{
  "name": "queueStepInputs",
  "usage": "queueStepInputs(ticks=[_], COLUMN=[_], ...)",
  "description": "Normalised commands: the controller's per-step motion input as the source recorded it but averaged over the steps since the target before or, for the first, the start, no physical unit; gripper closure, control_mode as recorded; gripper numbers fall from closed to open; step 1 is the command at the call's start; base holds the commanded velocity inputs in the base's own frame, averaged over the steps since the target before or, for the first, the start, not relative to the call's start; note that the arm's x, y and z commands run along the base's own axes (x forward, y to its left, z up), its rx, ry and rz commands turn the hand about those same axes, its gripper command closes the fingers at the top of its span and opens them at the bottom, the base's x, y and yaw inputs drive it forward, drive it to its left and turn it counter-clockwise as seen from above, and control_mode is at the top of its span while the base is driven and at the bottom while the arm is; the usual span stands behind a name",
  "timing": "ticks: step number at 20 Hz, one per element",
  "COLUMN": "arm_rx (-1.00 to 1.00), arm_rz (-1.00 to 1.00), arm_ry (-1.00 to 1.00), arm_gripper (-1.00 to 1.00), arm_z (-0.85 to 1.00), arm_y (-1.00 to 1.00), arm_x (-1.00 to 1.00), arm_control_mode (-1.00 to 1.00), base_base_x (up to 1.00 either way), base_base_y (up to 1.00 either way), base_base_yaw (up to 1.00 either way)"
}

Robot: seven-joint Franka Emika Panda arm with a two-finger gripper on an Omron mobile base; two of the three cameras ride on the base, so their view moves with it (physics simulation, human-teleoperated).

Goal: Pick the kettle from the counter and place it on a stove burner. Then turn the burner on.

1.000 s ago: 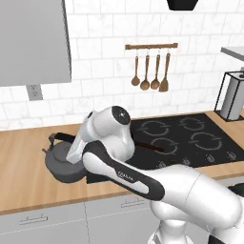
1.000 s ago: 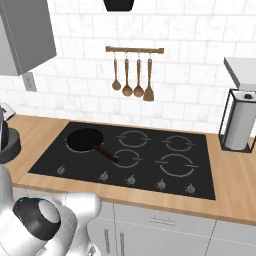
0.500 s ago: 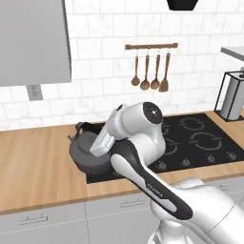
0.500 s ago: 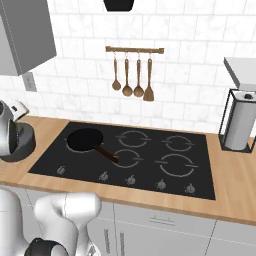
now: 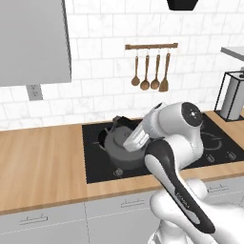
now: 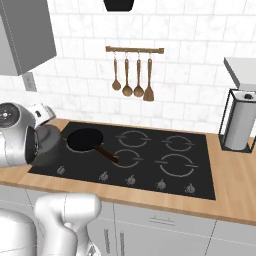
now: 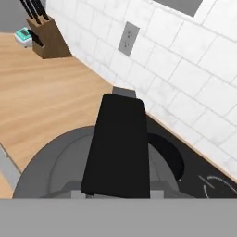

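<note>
1. The claw (image 5: 135, 139) is staying clamped tight on the black-sleeved handle of the kettle (image 5: 118, 148); in the hand view that sleeve (image 7: 118, 146) is running straight up between the fingers, with the grey kettle body spreading below it.

2. The kettle is travelling with the arm: a second ago it was hanging over the wooden tabletop (image 5: 43, 162) beside the cooktop, half a second ago it was at the cooktop's edge, and now it is hovering over the near end of the black glass cooktop (image 5: 97, 169). Whether its base is touching the glass cannot be told from here.

3. Relative to the cooktop, the kettle is sitting over its outermost front corner, the one next to the long stretch of tabletop. In the right base view it is showing as a dark round shape just beside the frying pan (image 6: 86, 141), which is occupying the ring behind it.

4. What this means: the pick is done and the carry is still under way. My judgement is that the remaining work is lowering the kettle onto a stove burner (image 6: 126, 158) that is free, since the pan is taking one ring, then letting go and reaching for the knobs (image 6: 104, 175) along the front edge.

5. Farther off, beyond the cooktop, wooden utensils (image 5: 150, 71) are hanging on a wall rail, untouched.
</note>
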Motion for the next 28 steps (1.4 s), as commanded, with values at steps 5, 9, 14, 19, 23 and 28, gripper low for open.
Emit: queueStepInputs(ticks=[5, 9, 14, 19, 23, 28], arm_rx=[-0.02, -0.10, -0.03, 0.00, 0.03, 0.04], arm_rz=[-0.25, -0.32, -0.26, -0.16, -0.12, -0.08], arm_ry=[0.00, 0.00, -0.02, 0.00, 0.01, 0.00], arm_gripper=[1.00, 1.00, 1.00, 1.00, 1.00, 1.00], arm_z=[0.17, 0.24, 0.29, 0.04, 0.00, -0.04], arm_y=[-1.00, -0.98, -1.00, -1.00, -0.89, -0.60], arm_x=[-0.03, 0.02, 0.00, 0.00, 0.00, 0.15], arm_control_mode=[-1.00, -1.00, -1.00, -1.00, -1.00, -1.00], base_base_x=[0.00, 0.00, 0.00, 0.00, 0.00, 0.00], base_base_y=[0.00, 0.00, 0.00, 0.00, 0.00, 0.00], base_base_yaw=[0.00, 0.00, 0.00, 0.00, 0.00, 0.00])
